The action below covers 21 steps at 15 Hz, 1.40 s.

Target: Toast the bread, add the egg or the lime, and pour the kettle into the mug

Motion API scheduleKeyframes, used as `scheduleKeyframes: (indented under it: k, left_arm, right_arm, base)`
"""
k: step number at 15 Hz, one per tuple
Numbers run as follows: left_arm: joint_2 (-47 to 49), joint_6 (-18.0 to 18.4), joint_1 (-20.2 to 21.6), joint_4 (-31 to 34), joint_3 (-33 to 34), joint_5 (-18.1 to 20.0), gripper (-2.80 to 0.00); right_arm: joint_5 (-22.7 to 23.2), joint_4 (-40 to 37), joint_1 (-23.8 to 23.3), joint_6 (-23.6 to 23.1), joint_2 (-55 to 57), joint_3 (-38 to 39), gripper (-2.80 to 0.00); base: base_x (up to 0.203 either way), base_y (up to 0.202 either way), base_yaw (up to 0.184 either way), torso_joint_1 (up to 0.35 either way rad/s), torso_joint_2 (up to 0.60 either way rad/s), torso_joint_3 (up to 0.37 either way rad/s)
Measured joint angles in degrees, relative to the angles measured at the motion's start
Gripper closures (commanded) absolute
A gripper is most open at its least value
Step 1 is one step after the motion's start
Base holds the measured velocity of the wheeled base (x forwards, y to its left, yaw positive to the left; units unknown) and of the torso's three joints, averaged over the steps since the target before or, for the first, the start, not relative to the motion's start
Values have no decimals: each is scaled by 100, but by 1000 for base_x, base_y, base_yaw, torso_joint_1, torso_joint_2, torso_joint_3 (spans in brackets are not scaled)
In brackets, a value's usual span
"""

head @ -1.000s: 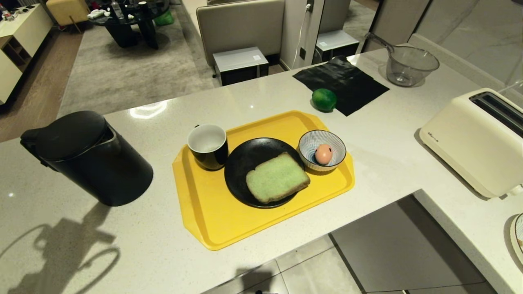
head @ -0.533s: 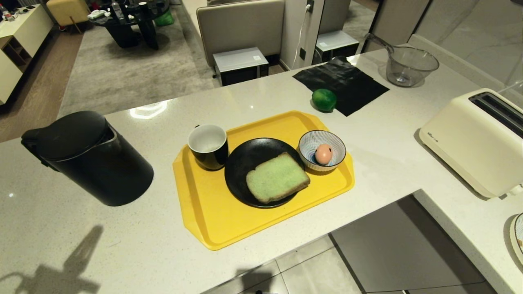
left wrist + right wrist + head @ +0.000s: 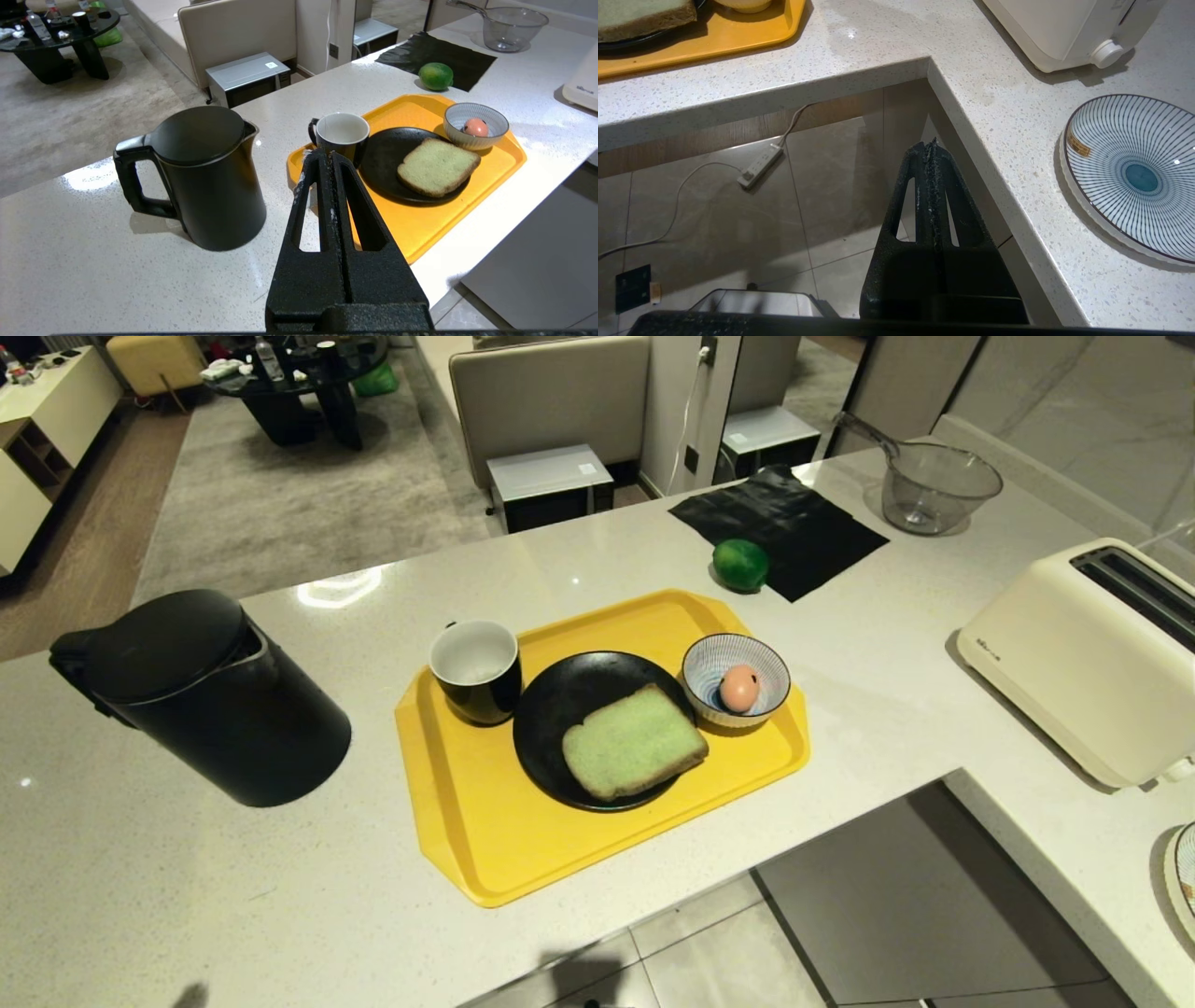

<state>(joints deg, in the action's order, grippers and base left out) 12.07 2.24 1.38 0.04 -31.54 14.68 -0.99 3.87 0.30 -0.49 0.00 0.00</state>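
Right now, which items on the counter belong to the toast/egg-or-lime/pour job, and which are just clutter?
Job items:
bread on the black plate
egg in the striped bowl
lime
kettle
mug
toaster

Lying about:
yellow tray
black cloth
clear strainer bowl
striped plate
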Motion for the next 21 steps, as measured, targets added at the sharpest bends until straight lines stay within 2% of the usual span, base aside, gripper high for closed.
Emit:
scheduleKeyframes:
  k: [5,6,8,12,14,17,18,19,21]
  left_arm:
    - [-934,-38,-67,517,492,-337,0]
    - [-1031,-43,-75,429,616,-373,0]
    - [-1145,-13,-75,45,1037,-396,0]
    - [-1210,185,-76,-1196,2443,-591,0]
    - [-1218,244,-76,-1558,2957,-647,0]
    - [-1221,311,-76,-871,3113,-695,0]
    - [-1221,393,-78,-682,3129,-813,0]
    - [-1223,420,-78,-560,3143,-975,0]
    - [-1221,354,-78,-436,3149,-1058,0]
  right_arm:
    - [2,-4,2,5,0,0,0]
    - [2,0,2,2,0,0,0]
    - [5,-4,2,0,0,0,0]
    - [2,-2,2,0,0,0,0]
    - [5,-2,2,0,0,0,0]
    - [5,-2,2,2,0,0,0]
    - [2,-2,0,2,0,0,0]
    - [5,-4,2,0,0,0,0]
    - [2,-4,2,0,0,0,0]
  base:
    - [0,0,0,0,0,0]
    - [0,0,0,0,0,0]
    - [0,0,0,0,0,0]
    - [0,0,0,0,0,0]
    - [0,0,0,0,0,0]
    - [0,0,0,0,0,0]
    - [0,0,0,0,0,0]
    - [0,0,0,0,0,0]
    - [0,0,0,0,0,0]
